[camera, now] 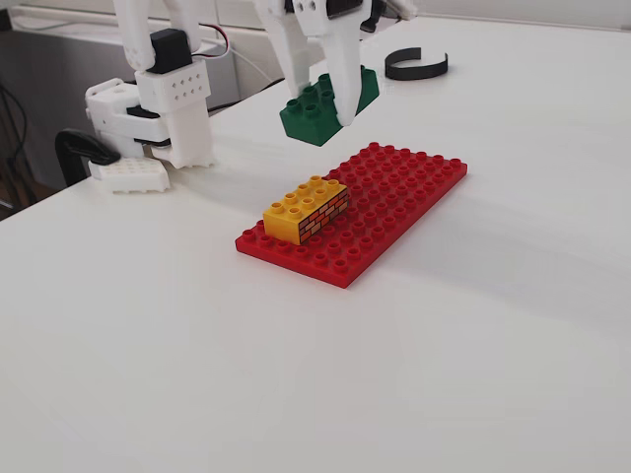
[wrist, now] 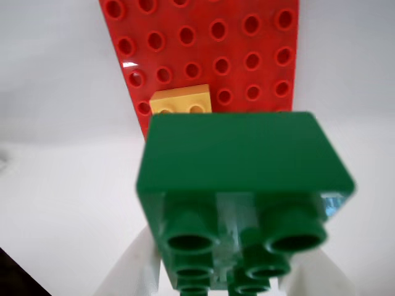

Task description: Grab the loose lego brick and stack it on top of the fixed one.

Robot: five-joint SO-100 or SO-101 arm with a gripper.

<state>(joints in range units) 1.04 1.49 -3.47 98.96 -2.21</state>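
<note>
My white gripper (camera: pixel 323 99) is shut on the dark green brick (camera: pixel 328 105) and holds it in the air above the table, behind the red baseplate (camera: pixel 394 197). In the wrist view the green brick (wrist: pixel 241 163) fills the lower middle, studs toward the camera, between my white fingers (wrist: pixel 133 268). The yellow brick with the brick-wall print (camera: pixel 308 209) sits on the baseplate's near left part. In the wrist view only its top edge (wrist: pixel 181 100) shows just past the green brick, on the baseplate (wrist: pixel 203 49).
The arm's white base (camera: pixel 163 108) and a black clamp (camera: pixel 84 148) stand at the table's back left. A black curved band (camera: pixel 416 65) lies at the back. The white table (camera: pixel 296 374) spreads in front.
</note>
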